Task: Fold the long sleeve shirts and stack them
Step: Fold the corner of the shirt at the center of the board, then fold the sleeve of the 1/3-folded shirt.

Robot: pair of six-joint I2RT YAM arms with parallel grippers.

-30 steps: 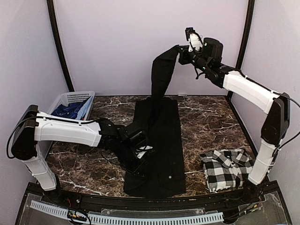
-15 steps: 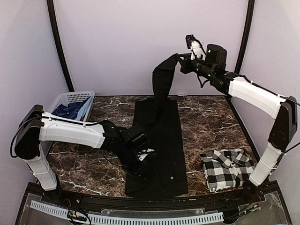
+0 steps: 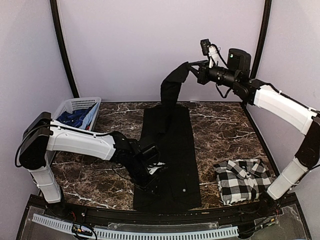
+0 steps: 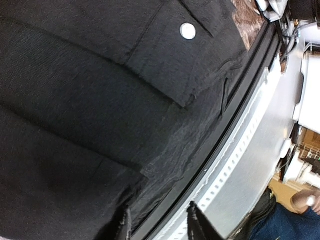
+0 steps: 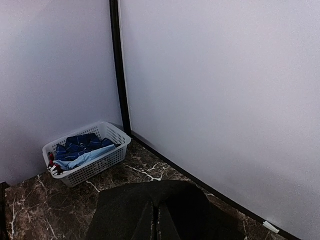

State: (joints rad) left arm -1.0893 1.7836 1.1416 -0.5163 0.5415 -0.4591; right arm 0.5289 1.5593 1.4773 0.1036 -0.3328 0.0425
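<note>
While right fingers [image 5: 148, 223] clench the black shirt [image 3: 176, 145] over marble table [image 3: 225, 131] — left fingers [image 4: 196, 223] parted.

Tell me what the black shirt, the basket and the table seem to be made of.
Black shirt: soft matte woven cloth; it drapes and creases.
Basket: white plastic, probably; lattice walls.
Table: dark marble look with white veins, perhaps only a printed surface.
</note>
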